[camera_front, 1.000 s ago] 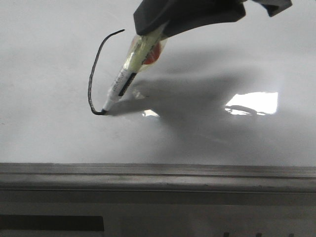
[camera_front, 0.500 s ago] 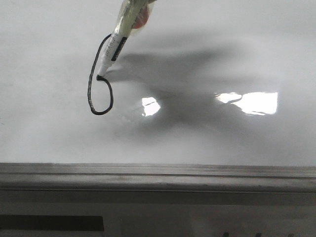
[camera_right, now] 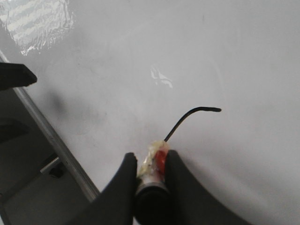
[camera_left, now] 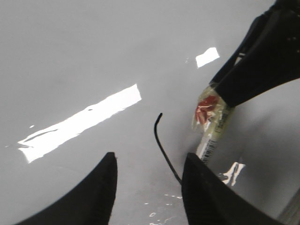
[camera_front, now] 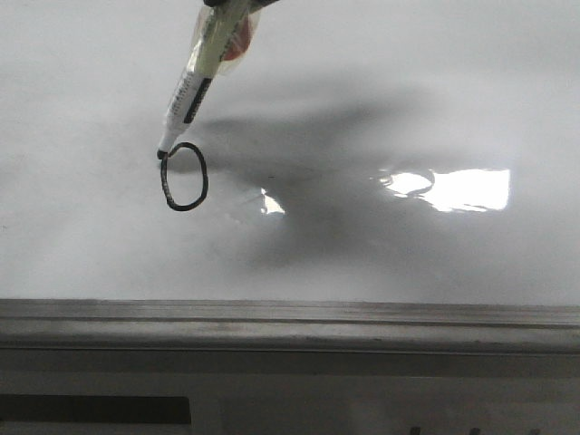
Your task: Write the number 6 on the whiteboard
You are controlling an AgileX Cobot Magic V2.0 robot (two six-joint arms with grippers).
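In the front view the whiteboard (camera_front: 381,109) fills most of the frame as a glossy white-grey surface with bright reflections, and its grey metal frame strip (camera_front: 290,324) runs along the near edge. A marker pen (camera_front: 201,68) slants down from the top edge, its body wrapped in clear tape with a red patch, and its tip touches the board at the upper left of a black oval loop, the lower part of the number 6 (camera_front: 186,178). The stem of the figure is hidden behind the pen here. The pen's shadow spreads to the right across the board. In the left wrist view the left gripper (camera_left: 149,187) hangs over the board with its two dark fingers (camera_left: 101,194) apart and nothing between them. Beyond them a thin black curved line, the stem of the number 6 (camera_left: 161,145), runs across the board, and the marker pen (camera_left: 212,129) stands just beside it, held from above by the dark fingers of the right arm. In the right wrist view the right gripper (camera_right: 149,161) is closed around the taped marker pen (camera_right: 154,166), one finger on each side of it. The curved stem of the number 6 (camera_right: 187,119) rises from behind the pen, and the frame strip (camera_right: 51,140) crosses the board's edge.
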